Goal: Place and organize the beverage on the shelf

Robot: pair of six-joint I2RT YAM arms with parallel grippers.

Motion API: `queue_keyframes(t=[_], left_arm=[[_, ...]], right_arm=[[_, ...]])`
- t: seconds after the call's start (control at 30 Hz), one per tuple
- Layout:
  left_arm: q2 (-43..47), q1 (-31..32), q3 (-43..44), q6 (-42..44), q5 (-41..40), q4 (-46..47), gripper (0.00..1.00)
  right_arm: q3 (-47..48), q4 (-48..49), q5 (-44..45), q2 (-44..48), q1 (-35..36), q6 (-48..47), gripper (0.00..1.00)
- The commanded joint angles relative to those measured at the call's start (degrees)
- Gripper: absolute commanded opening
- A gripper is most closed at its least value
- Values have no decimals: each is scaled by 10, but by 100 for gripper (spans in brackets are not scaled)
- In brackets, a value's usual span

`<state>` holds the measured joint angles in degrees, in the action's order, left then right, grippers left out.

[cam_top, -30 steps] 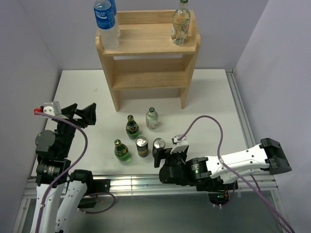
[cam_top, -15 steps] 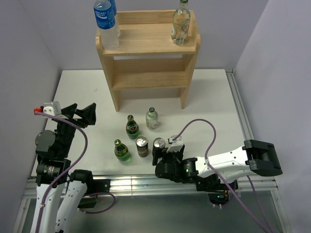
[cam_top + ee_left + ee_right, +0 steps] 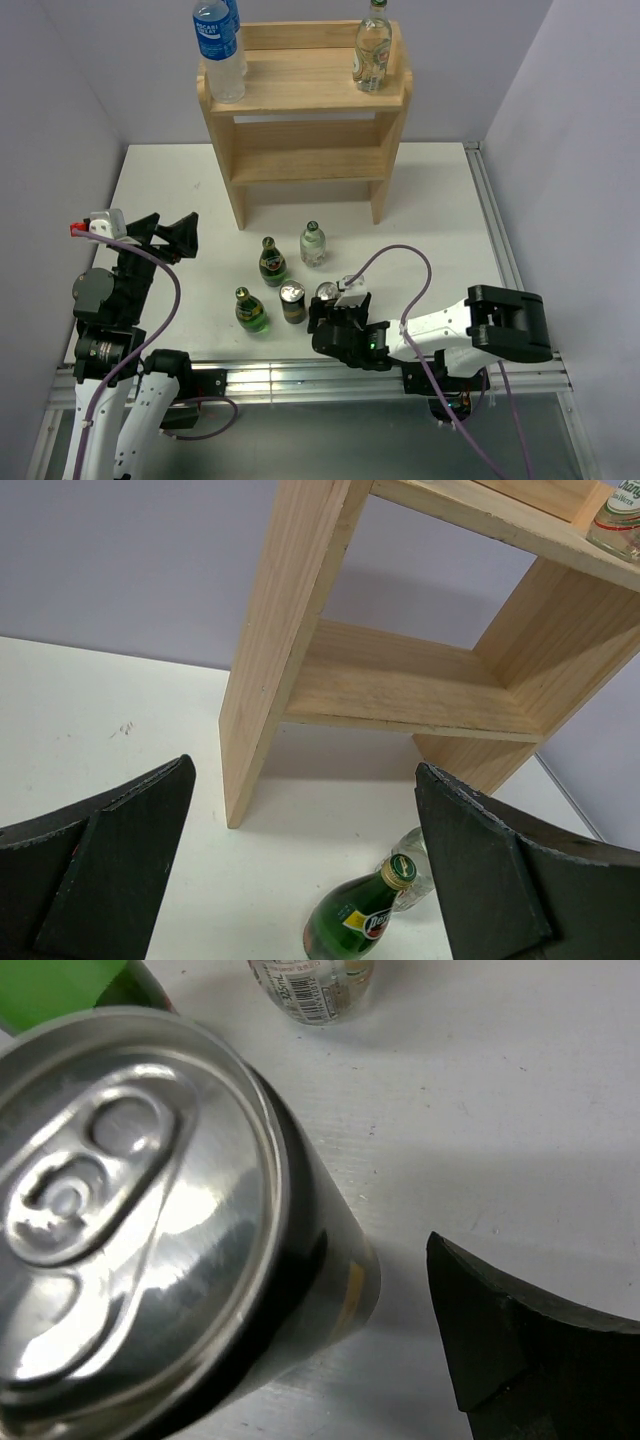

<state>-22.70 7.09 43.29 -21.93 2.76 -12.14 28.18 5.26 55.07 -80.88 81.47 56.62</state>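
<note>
On the white table stand two green bottles (image 3: 271, 262) (image 3: 251, 310), a clear glass bottle (image 3: 313, 243) and two dark cans (image 3: 292, 301) (image 3: 327, 293). Another clear bottle (image 3: 372, 50) stands on the top right of the wooden shelf (image 3: 300, 95). My right gripper (image 3: 326, 305) is open and low at the right-hand can. In the right wrist view that can (image 3: 150, 1210) fills the left side. One finger (image 3: 520, 1350) shows apart from it; the other is hidden. My left gripper (image 3: 160, 235) hangs open and empty at the left. Its view shows a green bottle (image 3: 355, 920) below the shelf (image 3: 400, 680).
A taller plastic water bottle (image 3: 218, 45) with a blue label stands on the shelf's top left. The shelf's lower tier (image 3: 305, 160) holds nothing. A metal rail (image 3: 495, 230) runs along the table's right edge. Grey walls close in the sides.
My right arm has swung left along the front edge, bringing its gripper up to the right-hand can. The left arm and the bottles have not moved.
</note>
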Motion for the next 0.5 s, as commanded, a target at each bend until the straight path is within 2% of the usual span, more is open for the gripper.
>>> queue_keyframes(t=[0.0,0.2,0.3,0.33,0.4,0.47], left_arm=[[-1,-3,0,6,10,11,99],[-4,-3,0,6,12,11,99],[-4,-3,0,6,11,11,99],[-6,-3,0,6,12,10,99],[-5,-3,0,5,11,10,99],[-5,-3,0,6,11,10,99]], right_arm=[[-14,70,36,-23,-13,-15,97],[-19,109,52,-53,-24,-23,88],[-17,120,60,-64,-26,-30,75],[-17,125,61,-66,-25,-34,66],[-16,129,60,-67,-25,-41,58],[-16,128,58,-65,-26,-43,36]])
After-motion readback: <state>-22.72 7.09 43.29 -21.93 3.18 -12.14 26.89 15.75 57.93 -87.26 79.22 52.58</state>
